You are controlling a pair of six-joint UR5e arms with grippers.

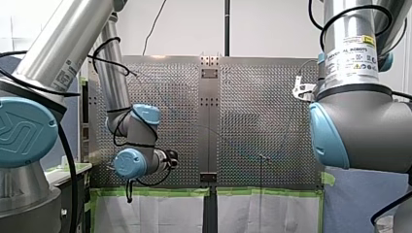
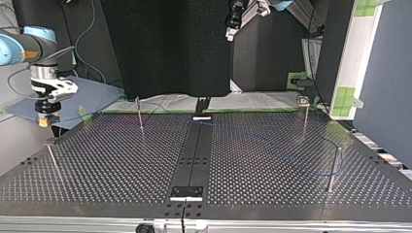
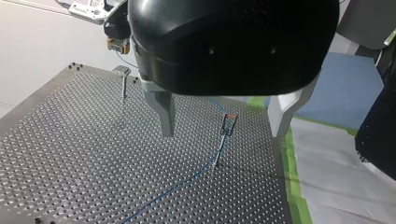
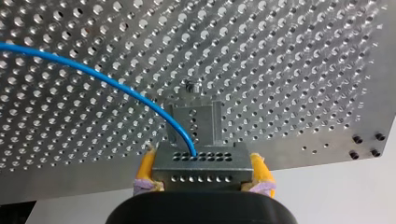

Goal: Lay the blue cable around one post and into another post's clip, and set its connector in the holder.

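right wrist view, connector (image 4: 201,167) half hides holder (image 4: 195,122), blue cable (image 4: 115,82) cut off

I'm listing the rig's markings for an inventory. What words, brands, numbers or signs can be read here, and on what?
"UNIVERSAL ROBOTS": white label on my right arm, front view; its first letters are faint on the curve.
Same label's small print, yellow patch and warning triangles: too small to read.
Strip label on my left arm: blurred, unreadable.
Top and wrist views: no text.
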